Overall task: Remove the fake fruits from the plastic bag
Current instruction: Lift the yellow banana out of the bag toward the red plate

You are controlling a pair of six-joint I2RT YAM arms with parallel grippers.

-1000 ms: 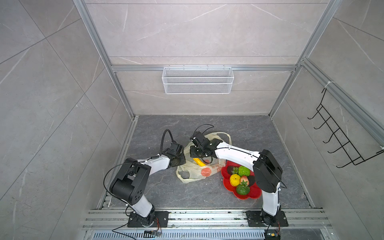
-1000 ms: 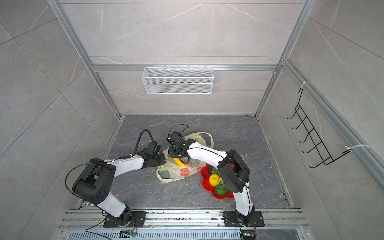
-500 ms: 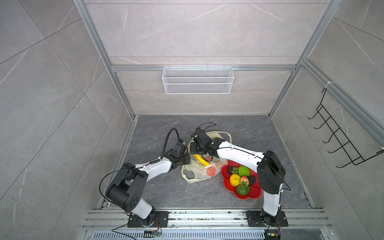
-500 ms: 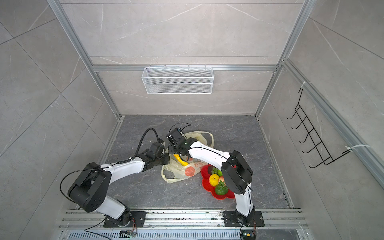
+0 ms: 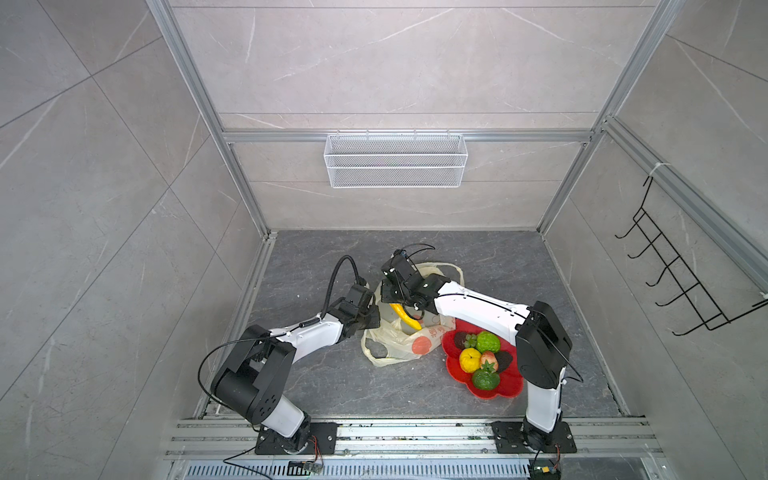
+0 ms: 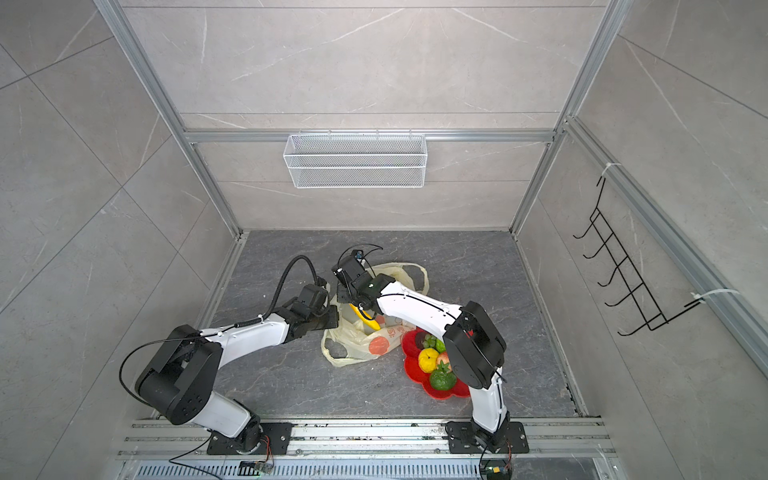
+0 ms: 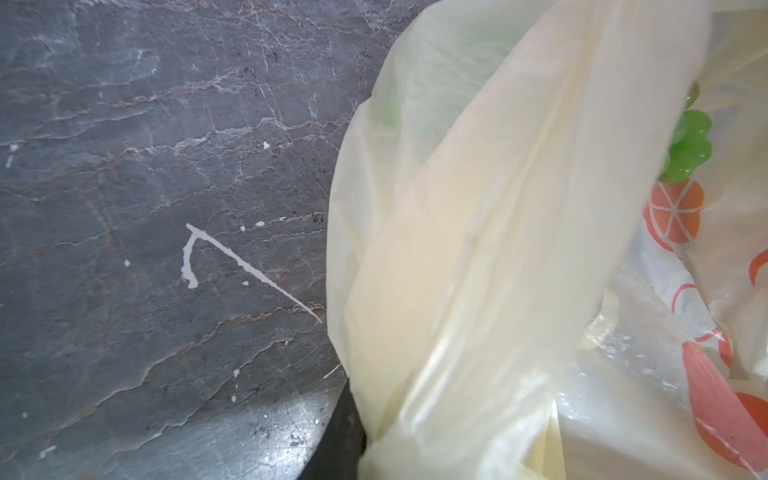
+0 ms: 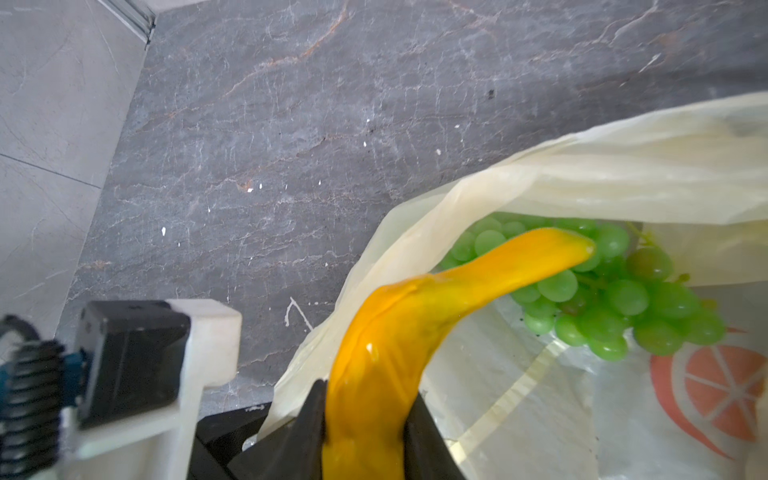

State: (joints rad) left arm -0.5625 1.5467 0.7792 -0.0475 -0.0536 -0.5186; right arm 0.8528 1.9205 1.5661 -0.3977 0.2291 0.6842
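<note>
The pale-yellow plastic bag (image 5: 397,338) (image 6: 357,338) lies crumpled on the dark floor. My right gripper (image 5: 395,302) (image 8: 363,419) is shut on one end of the yellow banana (image 5: 406,319) (image 8: 419,316), which hangs slanting over the bag's open mouth. A green grape bunch (image 8: 615,299) (image 7: 688,145) lies inside the bag (image 8: 623,166). My left gripper (image 5: 372,320) (image 6: 332,320) is shut on the bag's bunched edge (image 7: 478,249), which hides most of its fingers. Other fake fruits sit on the red plate: a yellow ball (image 5: 470,359), a strawberry (image 5: 488,362) and a bumpy green fruit (image 5: 487,341).
The red flower-shaped plate (image 5: 500,392) (image 6: 415,372) touches the bag's right side, under my right arm. A white wire basket (image 5: 395,166) hangs on the back wall. A black hook rack (image 5: 685,286) is on the right wall. Metal rails run along the front edge.
My left gripper has moved right, drawing the bag's edge with it. The bag has shifted right toward the plate. More of the banana shows above the bag.
</note>
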